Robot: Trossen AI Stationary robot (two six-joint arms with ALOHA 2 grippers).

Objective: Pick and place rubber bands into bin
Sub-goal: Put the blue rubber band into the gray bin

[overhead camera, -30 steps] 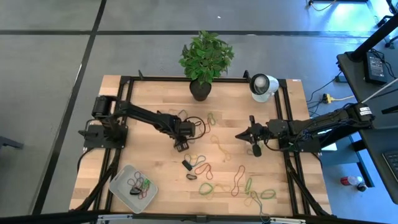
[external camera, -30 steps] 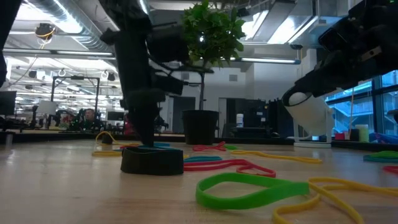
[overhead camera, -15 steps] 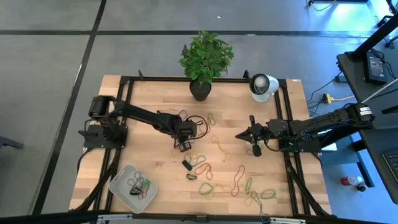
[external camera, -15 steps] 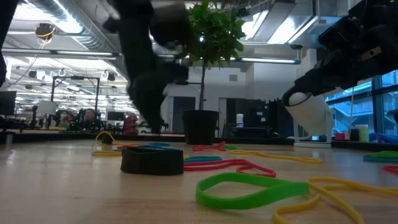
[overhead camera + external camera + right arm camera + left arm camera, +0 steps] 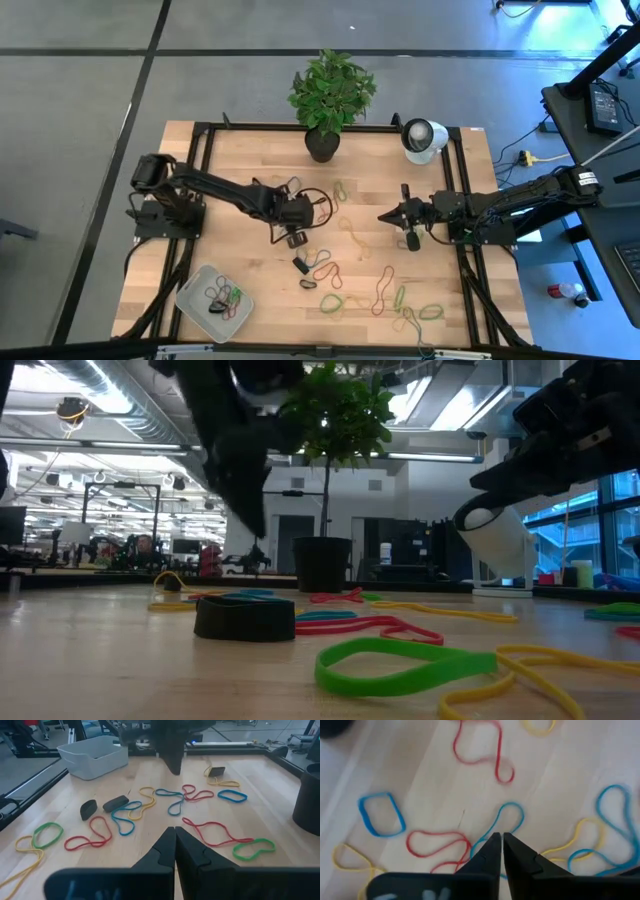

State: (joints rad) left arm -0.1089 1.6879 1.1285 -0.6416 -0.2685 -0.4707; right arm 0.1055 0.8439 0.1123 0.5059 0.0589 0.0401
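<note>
Many rubber bands (image 5: 345,270) in red, green, yellow and blue lie loose on the wooden table, mostly at its middle and near right. The whitish bin (image 5: 213,297) stands at the near left corner with several bands in it. My left gripper (image 5: 295,238) hangs shut above the bands at the table's middle. In its wrist view the shut tips (image 5: 501,840) sit over a blue band (image 5: 509,816) that lies flat on the table, and no band shows between them. My right gripper (image 5: 383,217) waits shut at the right middle, clear of the table (image 5: 174,831).
Three small black blocks (image 5: 300,265) (image 5: 308,284) lie among the bands. A potted plant (image 5: 322,145) and a white round device (image 5: 422,138) stand at the far edge. A dark frame (image 5: 195,200) borders the tabletop.
My left gripper has risen from the table surface beside the black block to well above it, and has tilted slightly as it rose. No band has visibly come up with it. My right arm has kept still.
</note>
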